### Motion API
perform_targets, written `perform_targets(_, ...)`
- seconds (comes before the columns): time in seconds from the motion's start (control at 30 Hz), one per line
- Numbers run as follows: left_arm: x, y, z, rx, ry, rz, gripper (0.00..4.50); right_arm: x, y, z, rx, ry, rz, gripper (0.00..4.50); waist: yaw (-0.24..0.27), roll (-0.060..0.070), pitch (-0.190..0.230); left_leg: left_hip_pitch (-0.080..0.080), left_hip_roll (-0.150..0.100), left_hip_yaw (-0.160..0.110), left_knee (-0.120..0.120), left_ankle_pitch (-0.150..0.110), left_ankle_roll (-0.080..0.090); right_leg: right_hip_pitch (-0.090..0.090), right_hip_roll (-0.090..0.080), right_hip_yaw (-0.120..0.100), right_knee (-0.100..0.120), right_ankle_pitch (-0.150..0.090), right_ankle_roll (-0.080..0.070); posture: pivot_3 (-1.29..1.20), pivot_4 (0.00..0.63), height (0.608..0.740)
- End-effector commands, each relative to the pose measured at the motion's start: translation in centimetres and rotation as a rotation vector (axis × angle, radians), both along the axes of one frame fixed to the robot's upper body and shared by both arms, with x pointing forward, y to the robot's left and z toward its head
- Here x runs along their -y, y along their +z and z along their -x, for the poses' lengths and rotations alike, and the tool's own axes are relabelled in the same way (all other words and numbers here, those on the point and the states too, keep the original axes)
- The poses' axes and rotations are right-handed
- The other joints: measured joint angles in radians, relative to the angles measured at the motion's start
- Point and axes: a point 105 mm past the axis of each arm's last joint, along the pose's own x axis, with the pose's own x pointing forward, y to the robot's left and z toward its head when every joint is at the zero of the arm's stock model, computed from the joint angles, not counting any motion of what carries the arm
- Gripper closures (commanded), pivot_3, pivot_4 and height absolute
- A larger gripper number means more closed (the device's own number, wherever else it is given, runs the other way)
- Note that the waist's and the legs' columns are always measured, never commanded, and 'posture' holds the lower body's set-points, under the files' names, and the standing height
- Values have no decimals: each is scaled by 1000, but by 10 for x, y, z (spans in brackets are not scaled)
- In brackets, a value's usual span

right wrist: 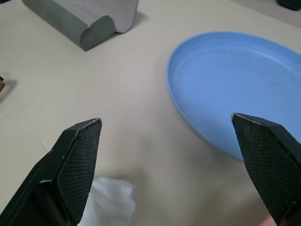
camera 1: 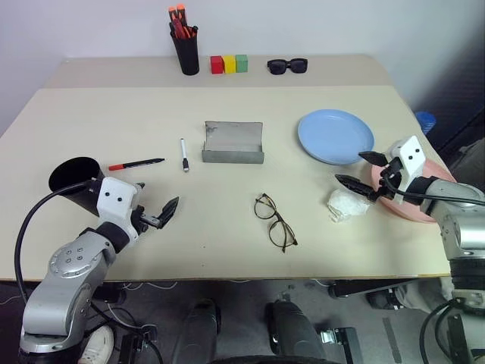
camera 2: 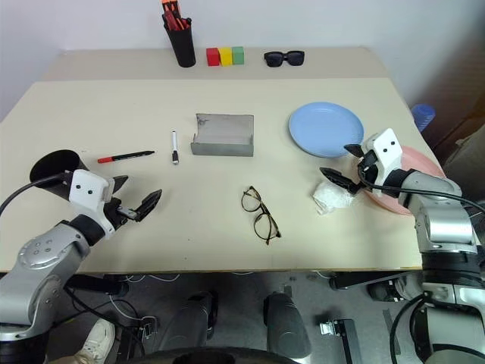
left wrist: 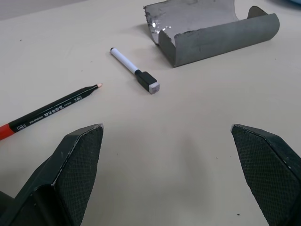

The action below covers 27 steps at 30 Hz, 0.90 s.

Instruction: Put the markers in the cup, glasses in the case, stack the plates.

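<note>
The white marker [camera 1: 183, 154] and the red marker [camera 1: 135, 164] lie left of the open grey case [camera 1: 233, 142]. The black cup [camera 1: 72, 176] stands upright at the table's left, just behind my left gripper [camera 1: 158, 196], which hovers open and empty. In the left wrist view, the fingers [left wrist: 77, 155] point toward both markers. The wire-rimmed glasses [camera 1: 274, 220] rest near the front middle. The blue plate [camera 1: 335, 136] sits at the right. The pink plate [camera 2: 421, 161] lies at the right edge, partly under my right arm. My right gripper [camera 1: 351, 168] is open between the two plates.
A crumpled white wad [camera 1: 347, 203] lies just below the right gripper. At the back stand a black pen holder with orange-capped markers [camera 1: 185, 47], three coloured blocks [camera 1: 229, 64] and black sunglasses [camera 1: 287, 66]. The table's front edge is close to both arms.
</note>
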Motion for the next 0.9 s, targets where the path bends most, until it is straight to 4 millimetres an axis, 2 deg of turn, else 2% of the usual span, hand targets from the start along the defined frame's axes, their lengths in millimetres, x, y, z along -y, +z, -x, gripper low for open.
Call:
perform_targets(0.03,4,16,0,62,3,0,27,-7,11,-4,48,30,6,0,0,0,0,0,0,0,0,0,0,0,0,0,0,0,0,0,150,740)
perform_targets(0.33,4,16,-4,65,29,19,27,-17,12,-1,52,56,-3,0,1,0,0,0,0,0,0,0,0,0,0,0,0,0,0,0,150,740)
perform_targets(0.57,3,16,-7,62,45,16,27,-46,11,0,81,100,-16,0,0,0,0,0,0,0,0,0,0,0,0,0,0,0,0,0,150,740)
perform_targets(0.77,12,8,-34,16,121,22,27,-82,18,0,125,177,-41,0,3,0,0,0,0,0,1,0,0,1,0,0,1,0,0,0,150,740)
perform_targets(0.83,15,11,-51,-3,189,76,27,-97,20,5,140,232,-31,0,6,0,0,0,0,-1,2,0,0,1,0,0,1,0,1,0,150,740)
perform_targets(0.9,16,12,-60,-11,219,114,27,-105,21,8,147,255,-28,0,5,-1,0,0,-1,-1,2,0,0,1,0,-1,1,0,1,0,150,740)
